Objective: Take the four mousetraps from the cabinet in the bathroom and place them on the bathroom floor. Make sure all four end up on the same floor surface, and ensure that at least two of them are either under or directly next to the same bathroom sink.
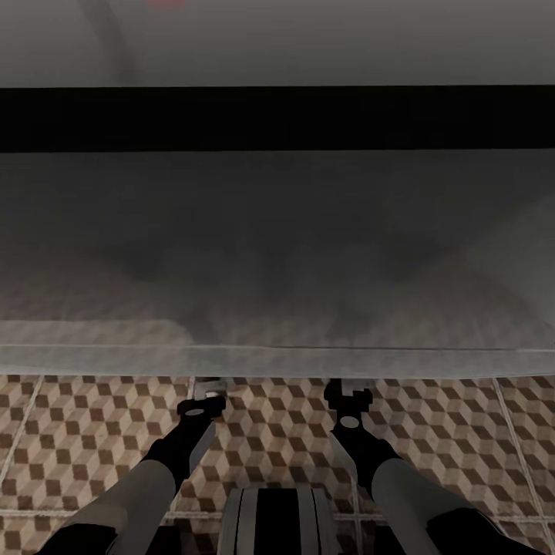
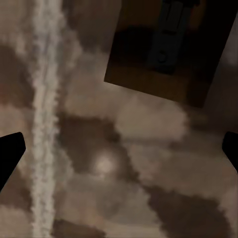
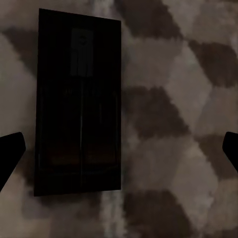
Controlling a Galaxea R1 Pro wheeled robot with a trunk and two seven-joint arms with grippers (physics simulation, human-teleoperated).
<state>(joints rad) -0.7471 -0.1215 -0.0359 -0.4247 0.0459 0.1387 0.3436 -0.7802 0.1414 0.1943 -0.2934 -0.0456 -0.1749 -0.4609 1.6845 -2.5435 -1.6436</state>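
Both pincers, left pincer and right pincer, hang wide open, empty, under the sink; back away from each mousetrap.

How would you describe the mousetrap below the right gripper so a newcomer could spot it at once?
Start at the cube-patterned floor in the shade under the white sink. The mousetrap lies flat there, between the open right gripper's fingers. It is a dark rectangular board with thin wire parts, plain against the brown and beige cubes around it.

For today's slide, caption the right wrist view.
Open right end effector above a mousetrap lying flat on the bathroom floor.
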